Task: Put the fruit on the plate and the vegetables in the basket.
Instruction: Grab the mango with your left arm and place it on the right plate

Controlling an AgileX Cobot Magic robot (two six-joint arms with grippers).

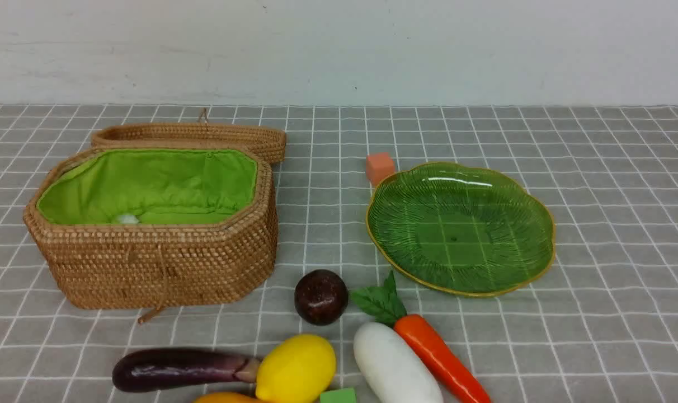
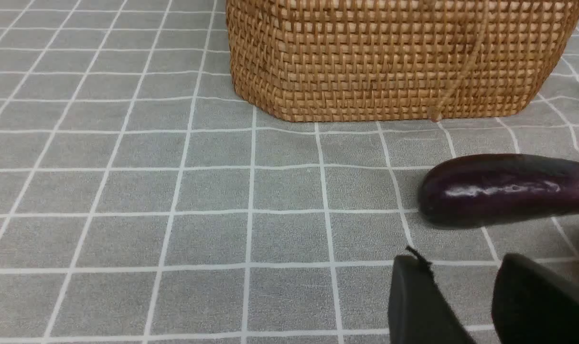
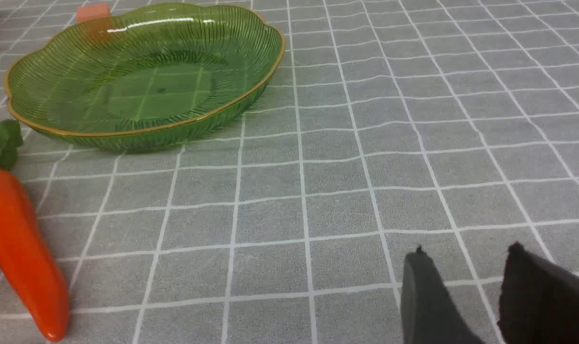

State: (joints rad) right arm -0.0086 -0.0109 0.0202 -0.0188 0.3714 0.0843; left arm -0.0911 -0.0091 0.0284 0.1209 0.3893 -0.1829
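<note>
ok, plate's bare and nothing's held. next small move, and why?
Probably ease the left end effector forward onto the eggplant: it lies just ahead of the open, empty jaws, looks like the vegetable nearest the basket, and the lid is already off, lying behind the basket.

A grey cloth with a white grid covered the worktop. A small orange cube sat toward the far edge, about mid-width. A small green cube lay at the near edge, partly cut off. A white wall rose behind the far edge.
</note>
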